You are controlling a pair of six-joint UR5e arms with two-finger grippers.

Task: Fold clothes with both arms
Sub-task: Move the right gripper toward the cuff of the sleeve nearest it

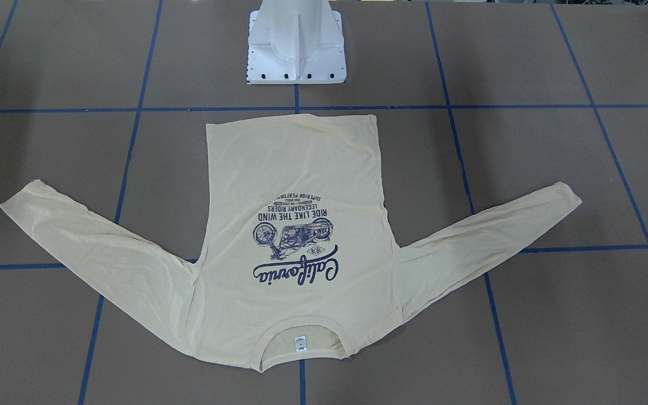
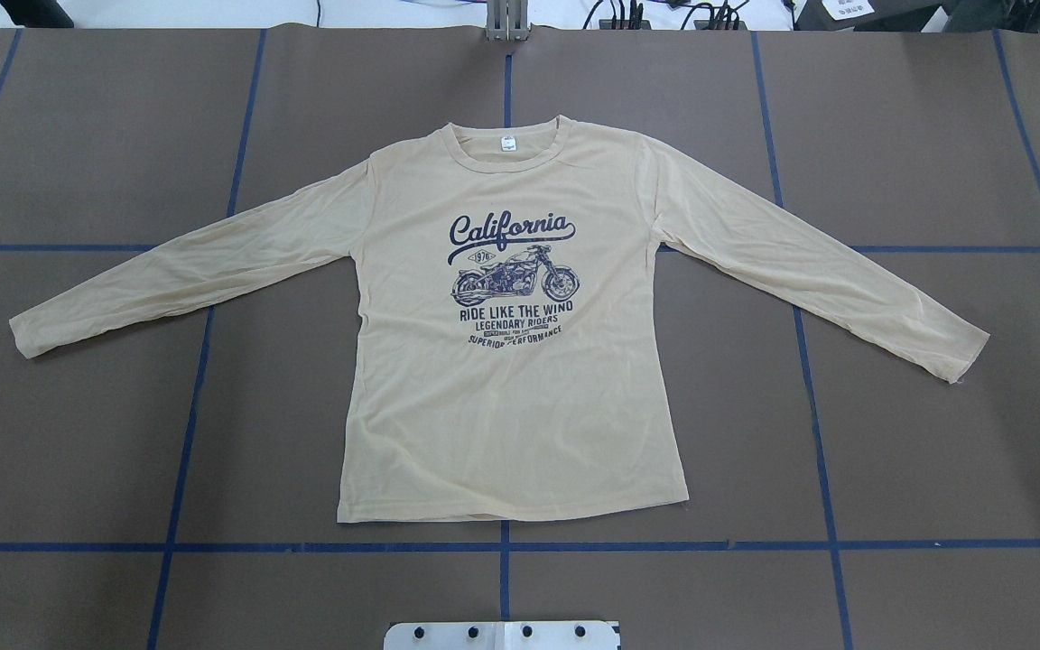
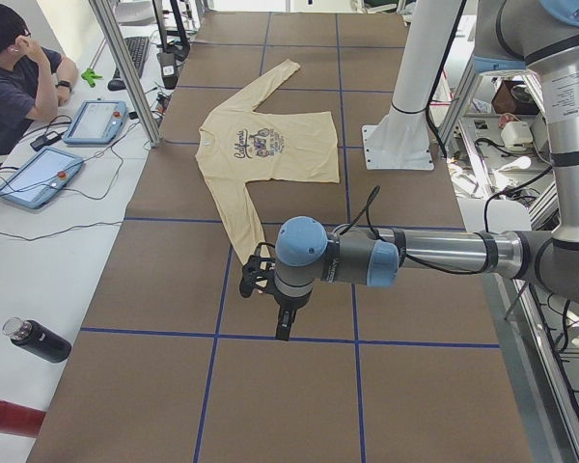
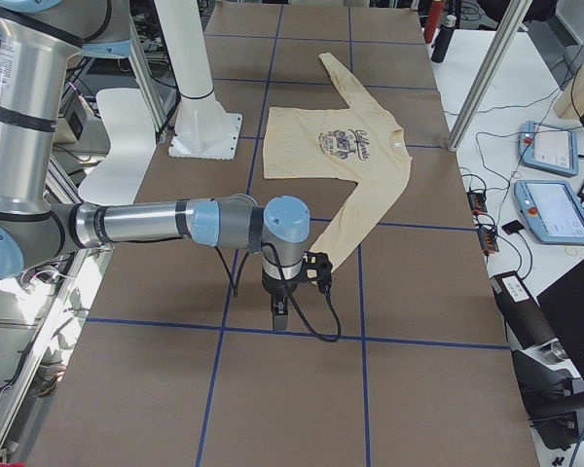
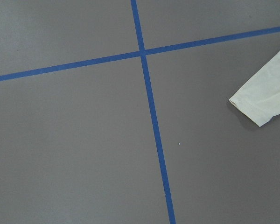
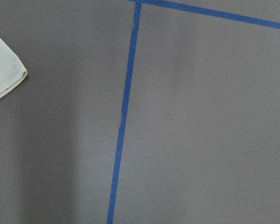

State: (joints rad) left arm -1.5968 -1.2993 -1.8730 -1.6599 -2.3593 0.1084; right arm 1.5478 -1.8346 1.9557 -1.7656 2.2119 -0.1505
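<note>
Nearest the robot, the white pedestal (image 2: 502, 635) stands at the robot-side edge of the tabletop (image 2: 78, 451), and just beyond it lies the hem of the cream long-sleeved T-shirt (image 2: 511, 406). The shirt is spread flat and print-up in the middle, with its collar (image 2: 508, 153) toward the operators' edge. Its sleeves slant out toward the two ends. The left arm (image 3: 444, 253) hangs above the left end just past the left cuff (image 5: 263, 105), and the right arm (image 4: 146, 222) hangs likewise beyond the right cuff (image 6: 7, 74). Neither touches cloth, and I cannot tell whether either arm's jaws are parted or closed. The fabric looks thin, light and limp, so it should drape and drag rather than hold a shape. A pinch at a cuff, shoulder seam or hem corner, catching both layers, seems the best hold. Only blue tape lines (image 2: 502, 546) cross the tabletop near the shirt. Beyond the operators' edge are two tablets (image 3: 39, 178), a dark bottle (image 3: 37, 340) and a seated person (image 3: 14, 68), all well apart from it.
</note>
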